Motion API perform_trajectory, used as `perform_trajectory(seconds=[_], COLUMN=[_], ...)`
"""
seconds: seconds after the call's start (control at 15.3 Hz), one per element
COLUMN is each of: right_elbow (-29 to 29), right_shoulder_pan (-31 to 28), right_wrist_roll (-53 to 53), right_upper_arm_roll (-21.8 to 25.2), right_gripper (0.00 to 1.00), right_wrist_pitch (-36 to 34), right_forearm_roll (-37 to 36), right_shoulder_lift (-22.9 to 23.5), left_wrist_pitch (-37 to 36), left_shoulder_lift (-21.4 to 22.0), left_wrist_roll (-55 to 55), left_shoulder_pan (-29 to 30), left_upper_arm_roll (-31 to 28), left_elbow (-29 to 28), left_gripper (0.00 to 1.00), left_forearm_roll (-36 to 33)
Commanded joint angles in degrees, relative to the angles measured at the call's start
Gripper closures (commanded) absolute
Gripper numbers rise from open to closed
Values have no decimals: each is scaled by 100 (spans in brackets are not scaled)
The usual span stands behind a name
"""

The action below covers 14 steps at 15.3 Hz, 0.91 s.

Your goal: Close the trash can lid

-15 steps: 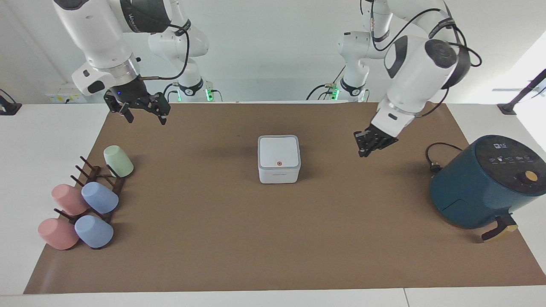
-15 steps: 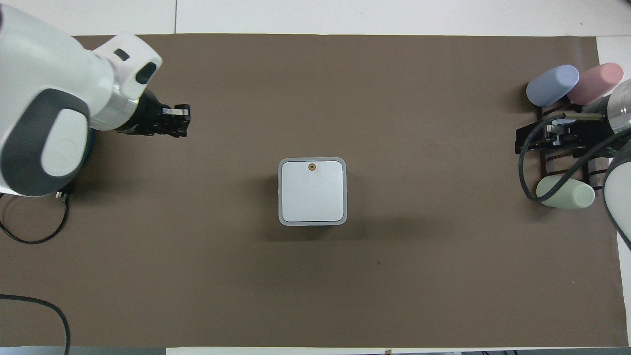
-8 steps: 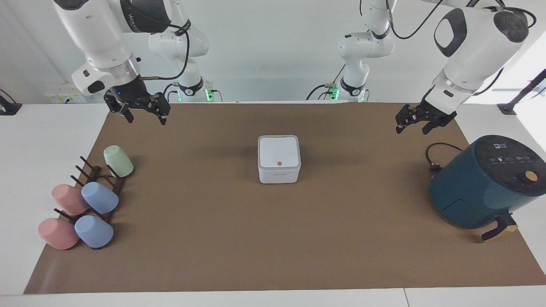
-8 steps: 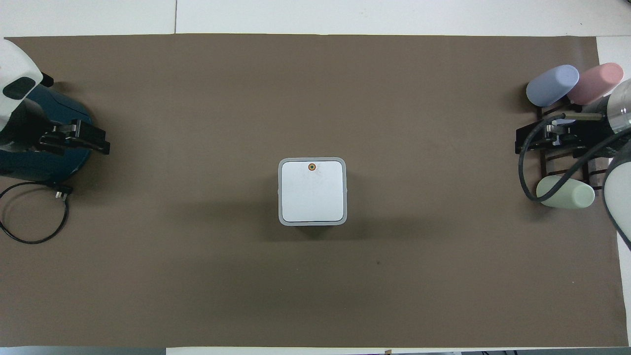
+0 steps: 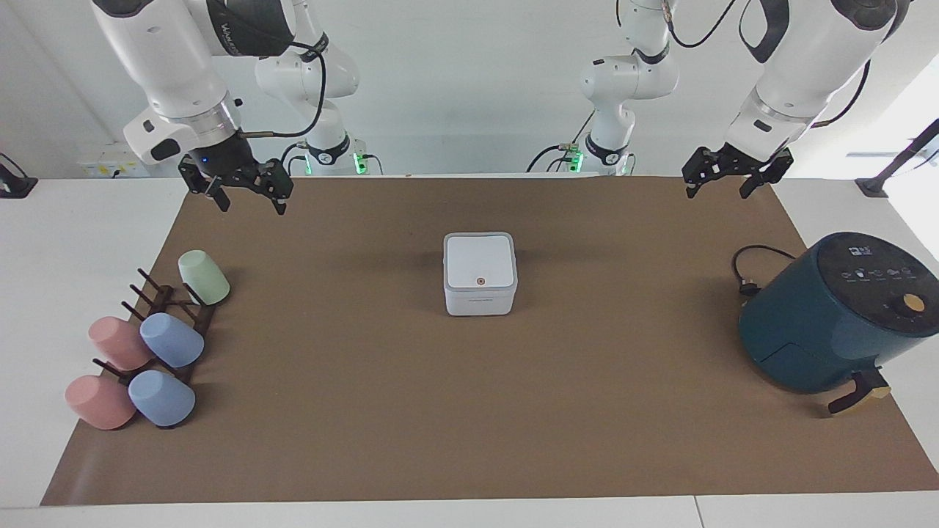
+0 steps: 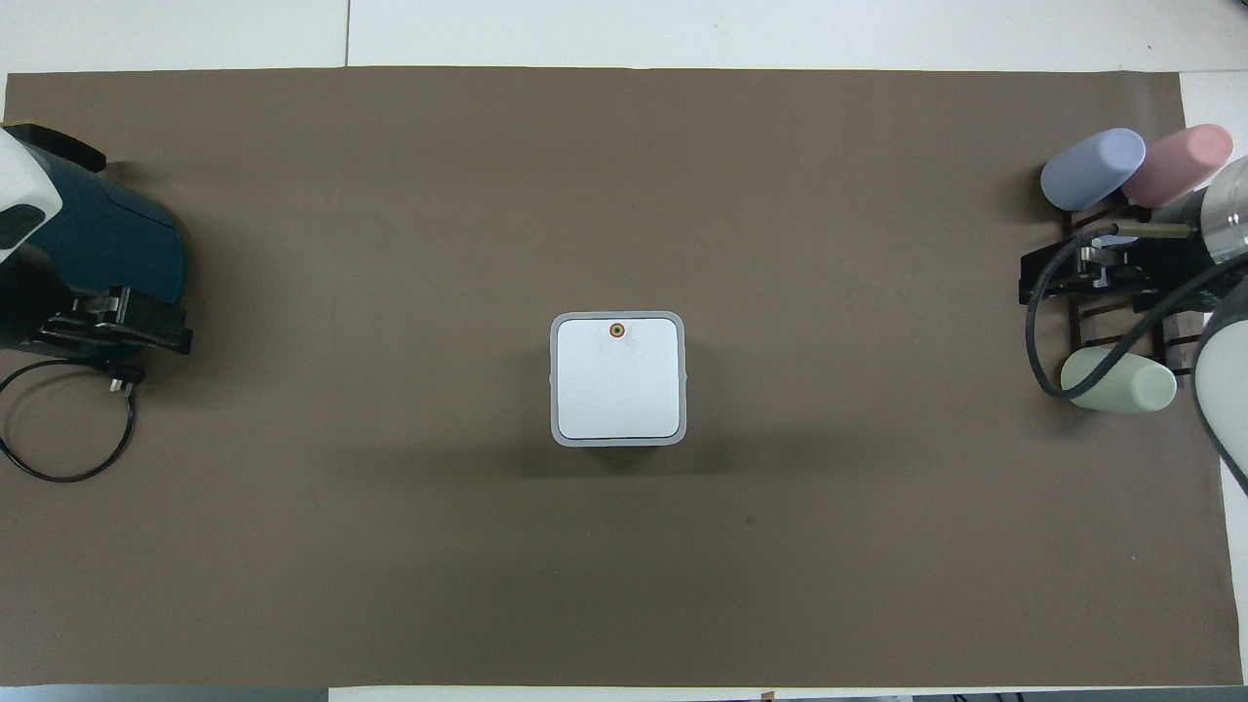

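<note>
The small white cube-shaped trash can [image 5: 480, 284] stands upright at mid-frame, its grey-rimmed, orange-dotted lid [image 5: 479, 262] lying flat and shut on top.

Left gripper [image 5: 727, 172] has pulled away from the trash can [image 5: 480, 275]. A second ago it hung low over the brown mat [image 5: 469, 411], roughly midway between the can and the air fryer [image 5: 832, 315], fingers pointing down toward the can. Half a second ago it was higher, nearer the mat's edge at the left arm's end. Now it is up over the mat's robot-side corner, above the air fryer's cable [image 5: 748, 268]. Left arm swung upright; its white forearm has left the overhead view, uncovering the air fryer.
</note>
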<state>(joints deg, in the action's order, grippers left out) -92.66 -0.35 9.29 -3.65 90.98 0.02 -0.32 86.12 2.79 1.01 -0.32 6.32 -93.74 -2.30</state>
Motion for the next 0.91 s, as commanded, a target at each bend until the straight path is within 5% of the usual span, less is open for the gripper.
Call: perform_trajectory(seconds=[0.0,0.85], right_elbow=[-7,-7], right_shoulder_pan=[-53,-53], right_wrist_roll=[-111,-103], right_upper_arm_roll=[-22,-22], right_gripper=[0,0], right_wrist_pitch=[-54,-54], right_forearm_roll=[7,7], right_shoulder_lift=[-20,-20], left_wrist_pitch=[-139,300], left_shoulder_lift=[-24,99], left_wrist_roll=[48,-22], left_shoulder_pan=[14,129], left_upper_arm_roll=[27,10], left_elbow=[198,-162], left_gripper=[0,0], left_forearm_roll=[-139,423])
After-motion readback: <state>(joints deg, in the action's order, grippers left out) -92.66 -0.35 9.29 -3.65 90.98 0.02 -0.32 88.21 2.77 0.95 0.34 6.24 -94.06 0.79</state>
